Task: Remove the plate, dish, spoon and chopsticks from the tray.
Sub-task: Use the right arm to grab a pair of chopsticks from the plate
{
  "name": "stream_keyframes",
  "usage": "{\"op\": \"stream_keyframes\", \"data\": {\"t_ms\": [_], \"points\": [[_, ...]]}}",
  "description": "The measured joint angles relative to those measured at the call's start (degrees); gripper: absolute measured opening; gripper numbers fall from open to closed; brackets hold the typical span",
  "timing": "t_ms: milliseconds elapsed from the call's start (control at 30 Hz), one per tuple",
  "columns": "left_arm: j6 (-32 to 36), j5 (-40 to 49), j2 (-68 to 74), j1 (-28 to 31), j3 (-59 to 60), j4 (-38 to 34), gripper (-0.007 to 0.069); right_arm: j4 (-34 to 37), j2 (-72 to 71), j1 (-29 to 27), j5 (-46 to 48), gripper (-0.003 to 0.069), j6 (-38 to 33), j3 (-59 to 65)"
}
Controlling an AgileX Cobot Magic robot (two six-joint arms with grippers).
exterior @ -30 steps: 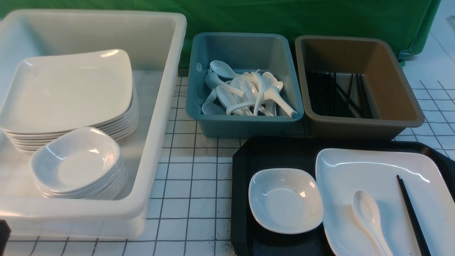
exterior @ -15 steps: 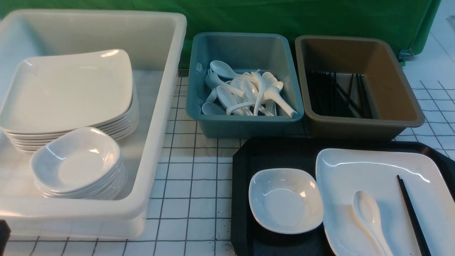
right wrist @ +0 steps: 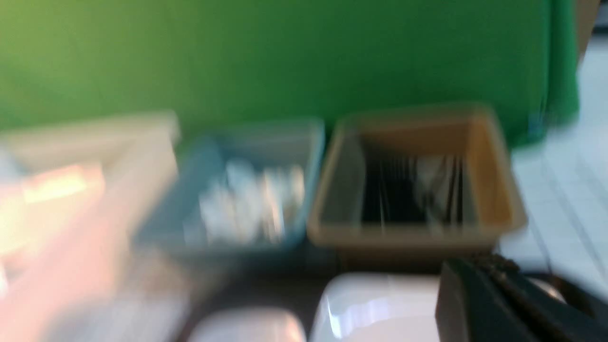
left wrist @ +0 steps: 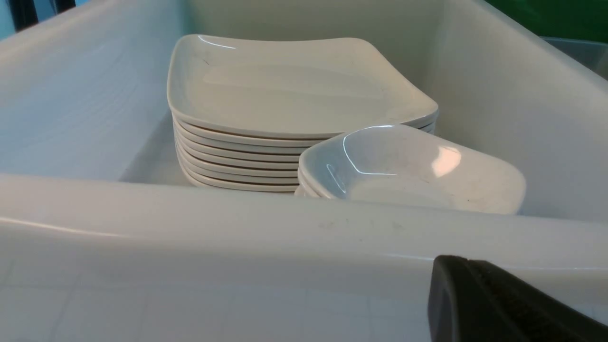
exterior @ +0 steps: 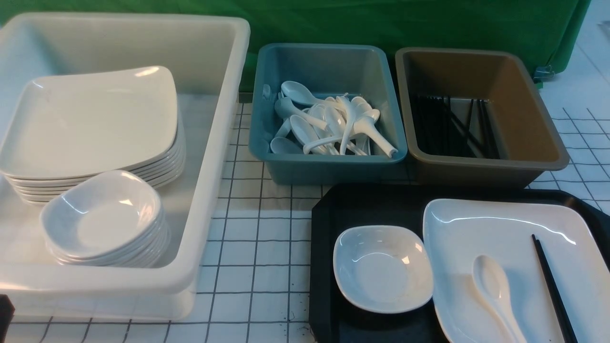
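- On the black tray (exterior: pixel 329 209), at the right front of the bench (exterior: pixel 257 238), what lies where?
- All four things are on it, so I judge that nothing is cleared yet. The plate (exterior: pixel 481 224) fills the tray's right part, and the dish (exterior: pixel 382 268) sits just beside it on the left. The spoon (exterior: pixel 493 286) lies in the plate, bowl away from me and handle toward me. The chopsticks (exterior: pixel 550 286) lie on the plate to the right of the spoon, side by side.
- Which way do the sticks run?
- Their long axis runs from far to near, leaning a little rightward as it comes toward me. Their near ends pass out of the front view. The brown bin (exterior: pixel 553 162), which holds other black sticks (exterior: pixel 448 128), stands just beyond the tray.
- Which arm is nearer?
- My right one, I judge. Only the tip of my left end effector shows in the front view, at the lower left edge. The right wrist view is badly blurred, but it has the plate's rim just by my right end effector (right wrist: pixel 479 285), with the brown bin ahead. My left end effector (left wrist: pixel 475 294) faces the white tub (exterior: pixel 224 95), well apart from the tray.
- And the end effectors?
- Both are closed, and I see nothing in either. To take the sticks, the right one would have to open and set its jaws across that axis.
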Motion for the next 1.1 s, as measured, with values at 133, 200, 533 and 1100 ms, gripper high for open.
{"op": "stream_keyframes", "data": {"t_ms": [133,200,533,1100], "points": [[0.0,0.0,0.0,0.0,0.0,0.0,0.0005,-2.74,13.93,0.0,15.03,0.0031,-0.86,-3.23],[0.0,0.0,0.0,0.0,0.0,0.0,0.0005,-4.36,22.32,0.0,20.32,0.0038,-0.12,-3.23],[0.0,0.0,0.0,0.0,0.0,0.0,0.0005,-5.29,45.58,0.0,15.5,0.0283,0.71,-3.29],[0.0,0.0,0.0,0.0,0.0,0.0,0.0005,-11.33,62.87,0.0,8.59,0.0389,1.86,-4.53]]}}
